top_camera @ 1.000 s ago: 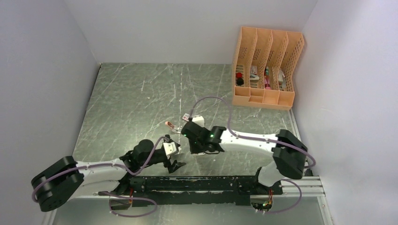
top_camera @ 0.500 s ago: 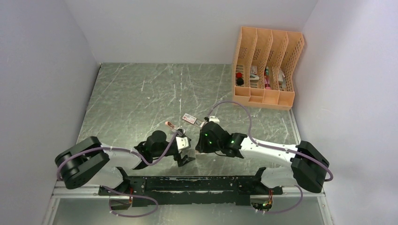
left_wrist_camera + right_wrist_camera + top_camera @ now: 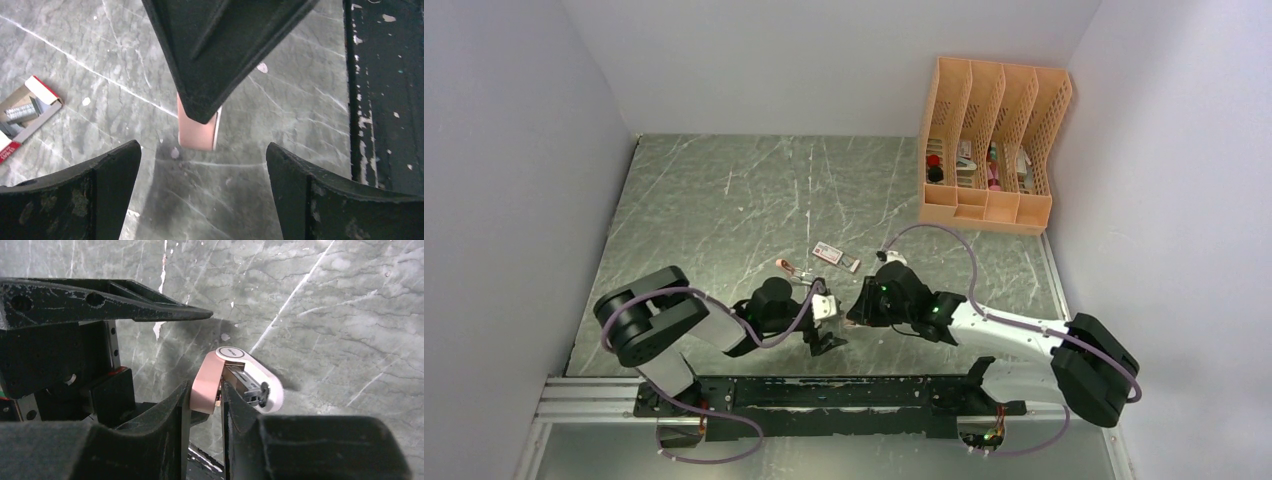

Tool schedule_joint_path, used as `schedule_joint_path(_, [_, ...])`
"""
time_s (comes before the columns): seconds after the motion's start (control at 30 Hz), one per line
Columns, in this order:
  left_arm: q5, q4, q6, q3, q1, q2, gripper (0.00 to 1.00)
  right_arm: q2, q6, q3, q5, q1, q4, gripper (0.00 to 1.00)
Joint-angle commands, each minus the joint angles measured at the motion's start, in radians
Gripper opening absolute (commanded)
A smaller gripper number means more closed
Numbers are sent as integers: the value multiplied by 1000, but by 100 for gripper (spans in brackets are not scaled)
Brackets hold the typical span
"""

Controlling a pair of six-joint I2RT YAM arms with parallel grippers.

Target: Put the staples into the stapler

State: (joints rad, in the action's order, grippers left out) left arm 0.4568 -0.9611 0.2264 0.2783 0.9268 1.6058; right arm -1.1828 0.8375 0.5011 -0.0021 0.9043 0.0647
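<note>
Two sets of jaws are seen from above, meeting by the desk's [image 3: 704, 200] near edge; the staple box [image 3: 835, 255] lies just beyond them, unheld. At the left wrist, the left jaws are spread wide either side of the pink stapler [image 3: 198, 131], gripping nothing. At the right wrist, the right jaws are clamped on the stapler, which is hinged open; it should be held steady while a strip [image 3: 20, 114] is fetched.

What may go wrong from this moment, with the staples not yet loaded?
1. The right pincer holds the opened pink stapler only at one end; it may twist or slip when staples are pushed in.
2. The open left pincer hangs very close to it; the two may collide.
3. The staple box lies open; a knock may scatter them.
</note>
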Motion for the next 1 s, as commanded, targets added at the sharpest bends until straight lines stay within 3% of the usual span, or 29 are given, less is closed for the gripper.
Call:
schedule_joint_path(0.0, [17, -139, 20, 44, 7, 66, 99, 38, 21, -29, -32, -20, -64, 23])
schedule_joint_path(0.07, [14, -172, 7, 42, 8, 87, 99, 39, 20, -35, -36, -23, -64, 23])
schedule_joint_path(0.53, [67, -134, 14, 90, 7, 139, 74, 67, 48, -85, -46, -38, -116, 23])
schedule_joint_path(0.83, [72, -84, 22, 96, 7, 130, 45, 66, 49, -84, -50, -44, -127, 23])
schedule_joint_path(0.87, [74, -74, 25, 95, 8, 123, 46, 66, 49, -82, -49, -45, -129, 23])
schedule_joint_path(0.97, [66, -65, 25, 78, 7, 100, 67, 64, 51, -73, -50, -49, -134, 23])
